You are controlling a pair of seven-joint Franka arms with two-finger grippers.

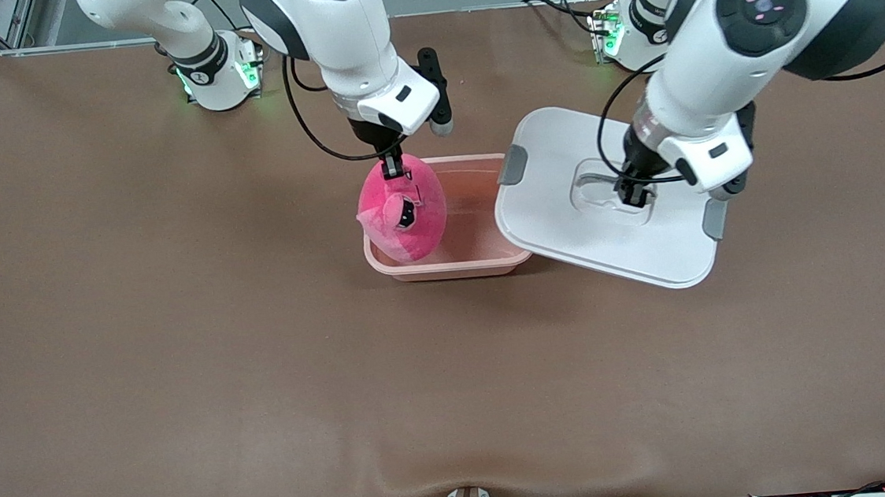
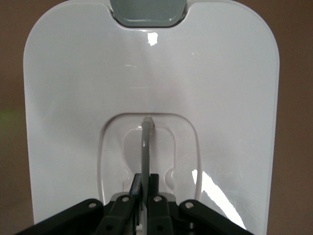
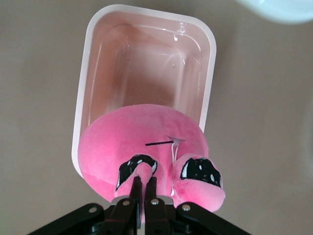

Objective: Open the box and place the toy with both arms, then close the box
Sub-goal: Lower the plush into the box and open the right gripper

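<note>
- The pale pink rounded-rectangular plastic box is sitting open near the middle of the brown table, its inside showing bare toward the left arm's end.
- The bright pink egg-shaped plush toy is hanging above the box at the end toward the right arm, its black face marks turned toward the front camera.
- The right gripper is hovering over that end of the box, its fingers pinched together on a fold at the top of the toy.
- The white plastic lid with grey side clips is being held beside the box, toward the left arm's end, one edge overlapping the box rim.
- The left gripper is sitting in the lid's recessed centre, its fingers clamped on the thin grey handle.
</note>
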